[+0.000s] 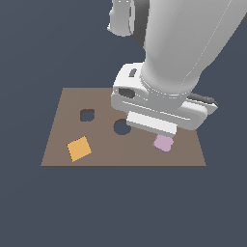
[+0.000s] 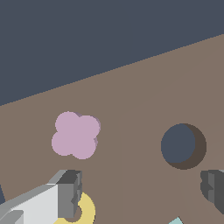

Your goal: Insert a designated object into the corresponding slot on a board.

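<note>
Wrist view shows your gripper (image 2: 140, 192) spread wide & empty, pink block (image 2: 75, 134) flat on board (image 2: 144, 96) beside round hole (image 2: 181, 145), so center over it, drop, grab, then go to wavy slot (image 1: 87, 115).

The lilac-pink block (image 2: 75, 135), a bumpy rounded square, lies flat on the brown board (image 1: 144, 154) near its right edge in the exterior view. The small wavy-edged slot (image 1: 87, 115) sits empty, well apart from it.

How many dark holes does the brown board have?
2. The wavy squarish slot lies toward the exterior view's left; the round hole is near the board's middle. The arm may hide others.
</note>
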Controlling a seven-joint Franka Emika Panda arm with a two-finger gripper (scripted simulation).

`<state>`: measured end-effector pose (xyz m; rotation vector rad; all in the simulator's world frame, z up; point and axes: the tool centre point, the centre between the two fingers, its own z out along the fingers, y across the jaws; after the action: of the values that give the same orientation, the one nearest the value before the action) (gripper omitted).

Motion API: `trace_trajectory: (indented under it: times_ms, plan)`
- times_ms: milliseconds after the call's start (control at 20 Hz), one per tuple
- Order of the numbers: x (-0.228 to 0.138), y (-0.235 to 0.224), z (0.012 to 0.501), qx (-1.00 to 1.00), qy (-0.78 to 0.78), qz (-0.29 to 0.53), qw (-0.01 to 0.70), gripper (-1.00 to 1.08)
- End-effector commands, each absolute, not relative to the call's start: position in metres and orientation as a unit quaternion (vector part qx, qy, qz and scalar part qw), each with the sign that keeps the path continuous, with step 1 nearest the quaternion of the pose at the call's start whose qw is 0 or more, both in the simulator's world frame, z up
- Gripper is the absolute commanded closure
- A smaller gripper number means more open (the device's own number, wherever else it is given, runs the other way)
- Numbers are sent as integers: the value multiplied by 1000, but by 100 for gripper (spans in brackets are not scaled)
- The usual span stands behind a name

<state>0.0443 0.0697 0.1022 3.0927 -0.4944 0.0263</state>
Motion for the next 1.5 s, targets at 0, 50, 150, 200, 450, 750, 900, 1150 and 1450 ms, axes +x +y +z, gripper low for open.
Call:
trace_trajectory:
  times_ms: [0,50,150,200,450,750,900,1150,1450]
  plan:
    - [52,83,90,983,-182,7,4,-92]
    - [54,88,85,982,-190,6,4,-92]
    - [60,96,77,979,-206,5,3,-92]
    - [63,100,73,977,-213,4,2,-92]
    - [74,114,59,971,-240,2,1,-92]
    - [81,121,51,967,-256,0,0,-92]
    - [83,122,50,966,-258,0,0,-92]
    - [82,122,46,966,-257,0,0,-92]
    - [83,122,30,966,-258,0,0,-92]
